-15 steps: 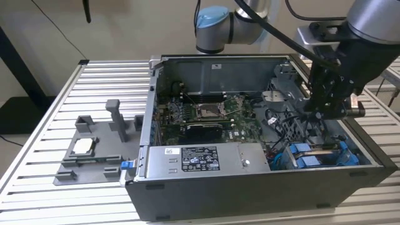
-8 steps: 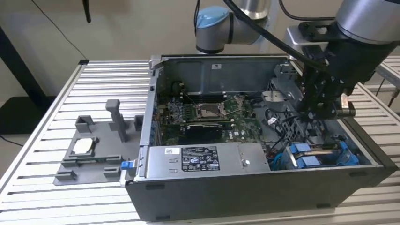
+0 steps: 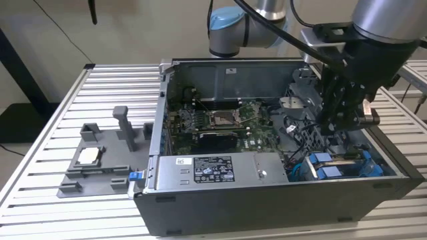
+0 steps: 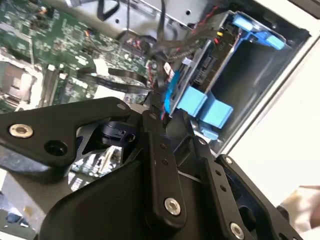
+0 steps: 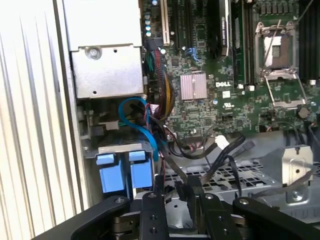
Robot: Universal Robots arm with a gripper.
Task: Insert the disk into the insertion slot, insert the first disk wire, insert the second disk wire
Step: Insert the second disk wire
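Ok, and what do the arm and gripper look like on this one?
The arm is silver-grey tubing with a light blue joint cap, and black cables run down it. The gripper is black, built of flat jointed bars fastened with silver screws.

You're in a robotics lab: robot arm (image 3: 240, 25) over an open computer case (image 3: 267, 210) on a slatted metal bench (image 3: 120, 85).

DELL logo (image 5: 224, 85) on motherboard (image 5: 235, 107); power-supply label (image 3: 213, 169) — print illegible
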